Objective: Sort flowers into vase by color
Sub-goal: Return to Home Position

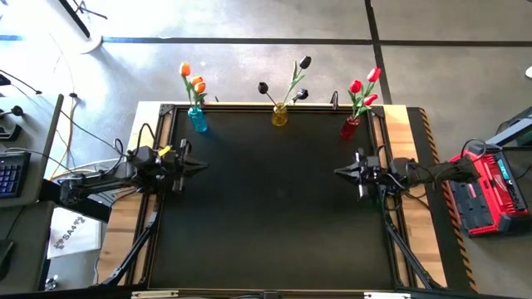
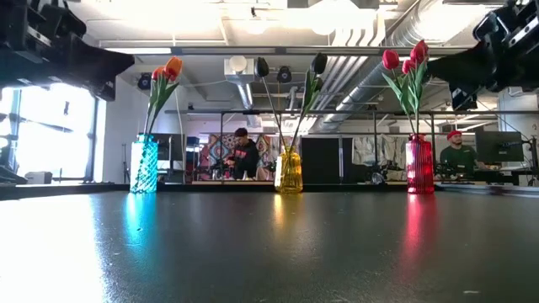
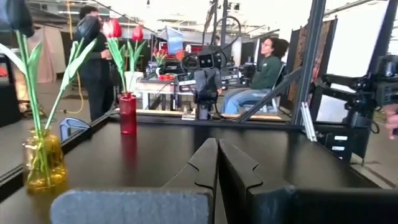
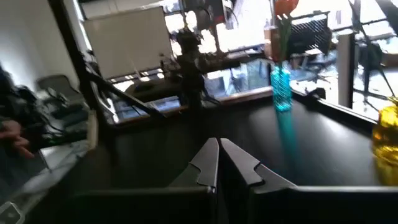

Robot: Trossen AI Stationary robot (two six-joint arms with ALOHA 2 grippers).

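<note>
Your left tool [image 1: 203, 165] hangs above the worktop [image 1: 274, 224] close to its left edge. Its two fingers are pressed together with nothing between them. Your right tool [image 1: 337, 172] sits the same way close to the right edge, also pinched closed on nothing. The two tips point at each other, well apart, with a broad stretch of dark surface between them and more running toward the near edge. All the flowers stand along the far edge. Three orange flowers [image 1: 195, 80] are in the blue vase [image 1: 198, 121] near the far left corner. Three black flowers [image 1: 305, 62] are in the yellow vase [image 1: 280, 115] at the middle. Three red flowers [image 1: 356, 86] are in the red vase [image 1: 350, 128] near the far right corner. Each vase is upright and well apart from its neighbours and from both tools. In the low view the flower heads reach about as high as the arms, so the crowded zone is along that back row. A strip of bare wood borders the dark mat on both sides. A red case [image 1: 486, 195] lies on the floor beyond the right edge, beside the right arm's base. Beyond the far edge, two people [image 2: 245, 154] are in the room.
</note>
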